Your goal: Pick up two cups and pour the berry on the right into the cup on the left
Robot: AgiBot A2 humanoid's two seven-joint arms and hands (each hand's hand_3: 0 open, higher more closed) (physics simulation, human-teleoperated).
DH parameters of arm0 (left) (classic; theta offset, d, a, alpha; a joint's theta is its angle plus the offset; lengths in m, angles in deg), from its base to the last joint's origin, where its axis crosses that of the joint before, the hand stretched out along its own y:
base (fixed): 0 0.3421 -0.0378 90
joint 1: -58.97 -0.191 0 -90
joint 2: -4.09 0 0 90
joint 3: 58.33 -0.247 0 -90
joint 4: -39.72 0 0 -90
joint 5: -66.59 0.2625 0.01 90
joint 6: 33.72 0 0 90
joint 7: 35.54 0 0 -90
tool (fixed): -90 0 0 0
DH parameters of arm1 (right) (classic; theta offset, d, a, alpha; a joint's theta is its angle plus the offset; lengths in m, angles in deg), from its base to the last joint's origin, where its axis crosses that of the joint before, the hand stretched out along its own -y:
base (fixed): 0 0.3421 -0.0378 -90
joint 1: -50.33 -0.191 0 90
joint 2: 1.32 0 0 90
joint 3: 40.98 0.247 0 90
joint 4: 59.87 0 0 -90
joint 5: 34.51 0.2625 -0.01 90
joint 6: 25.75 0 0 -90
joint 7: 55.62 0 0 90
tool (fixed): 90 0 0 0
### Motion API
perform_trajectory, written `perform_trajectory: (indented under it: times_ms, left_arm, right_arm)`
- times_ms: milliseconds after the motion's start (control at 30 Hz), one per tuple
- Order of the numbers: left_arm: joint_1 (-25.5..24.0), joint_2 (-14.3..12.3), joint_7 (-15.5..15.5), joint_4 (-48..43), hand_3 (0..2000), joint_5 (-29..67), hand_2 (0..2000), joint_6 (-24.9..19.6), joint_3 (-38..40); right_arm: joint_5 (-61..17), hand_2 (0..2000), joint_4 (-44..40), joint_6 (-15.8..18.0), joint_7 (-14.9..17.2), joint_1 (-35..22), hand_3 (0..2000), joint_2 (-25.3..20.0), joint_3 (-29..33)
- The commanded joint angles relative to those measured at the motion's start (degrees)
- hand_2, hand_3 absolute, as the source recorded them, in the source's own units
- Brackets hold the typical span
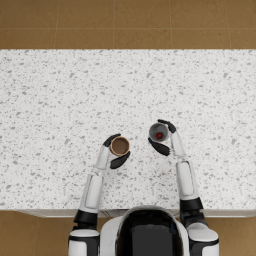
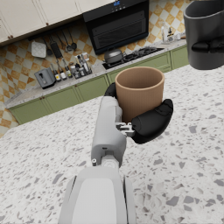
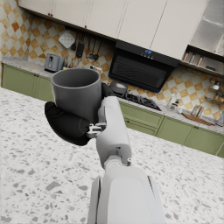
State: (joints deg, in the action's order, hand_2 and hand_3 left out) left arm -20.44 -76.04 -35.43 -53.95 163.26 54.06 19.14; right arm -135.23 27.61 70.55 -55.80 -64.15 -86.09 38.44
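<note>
A brown cup (image 1: 119,146) stands upright in the grip of my left hand (image 1: 115,150), fingers wrapped around its sides. In the left wrist view the brown cup (image 2: 139,92) sits in that hand (image 2: 146,121) and its inner wall is visible. My right hand (image 1: 164,137) holds a grey cup (image 1: 158,132) upright, with a red berry (image 1: 159,135) visible inside. The right wrist view has the grey cup (image 3: 78,93) clasped by the right hand (image 3: 70,123). The grey cup (image 2: 204,36) also appears in the left wrist view, raised above the counter. The two cups are a short gap apart.
Both cups are over a white speckled countertop (image 1: 60,100) that spans the head view. Its near edge (image 1: 45,212) lies by my body, and brown tiled floor (image 1: 125,22) lies beyond the far edge. Green cabinets and a stove (image 2: 127,57) stand in the background.
</note>
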Motion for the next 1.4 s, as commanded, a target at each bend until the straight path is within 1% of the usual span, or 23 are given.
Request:
perform_trajectory:
  times_ms: [33, 100, 233, 367, 433, 667, 800, 1100, 1400]
  left_arm:
    - [2.3, -1.1, 0.0, -1.4, 1280, 0.7, 2000, 0.0, -1.1]
    - [2.6, -1.4, 0.0, -1.3, 1280, 1.5, 2000, 0.0, -1.1]
    - [2.9, -1.9, 0.0, 0.2, 1280, 2.1, 2000, 0.1, -1.3]
    - [3.6, -2.5, 0.0, 1.2, 1280, 2.3, 2000, 0.1, -1.8]
    - [3.7, -2.6, 0.0, 1.1, 1280, 2.3, 2000, 0.1, -1.8]
    - [3.6, -3.1, 0.0, 2.4, 1280, 2.4, 2000, 0.0, -2.2]
    - [3.5, -3.4, 0.0, 2.7, 1280, 2.4, 2000, -0.2, -2.4]
    - [3.8, -4.0, 0.0, 3.4, 1280, 2.4, 2000, -0.2, -1.9]
    - [4.3, -4.7, 0.0, 4.1, 1280, 2.4, 2000, -0.1, -1.3]
  right_arm:
    - [-1.8, 2000, -1.9, 0.0, 0.0, -6.0, 1280, -2.0, -1.4]
    - [-5.5, 2000, -2.8, 0.0, -0.1, -7.1, 1280, -2.5, -2.3]
    - [-12.8, 2000, -0.8, -0.1, -0.1, -8.2, 1280, -3.3, -4.3]
    - [-20.1, 2000, 1.0, -0.1, -0.2, -8.1, 1280, -3.5, -4.7]
    - [-23.8, 2000, 2.9, -0.2, -0.2, -8.0, 1280, -3.6, -5.7]
    - [-36.7, 2000, 5.3, -0.1, -0.2, -8.3, 1280, -4.2, -8.6]
    - [-44.1, 2000, 7.7, 0.0, -0.3, -8.1, 1280, -4.5, -10.7]
    - [-60.7, 2000, 9.1, 0.0, -0.3, -7.5, 1280, -4.8, -10.7]
    - [-77.3, 2000, 12.4, -0.1, -0.4, -5.4, 1280, -4.3, -14.1]
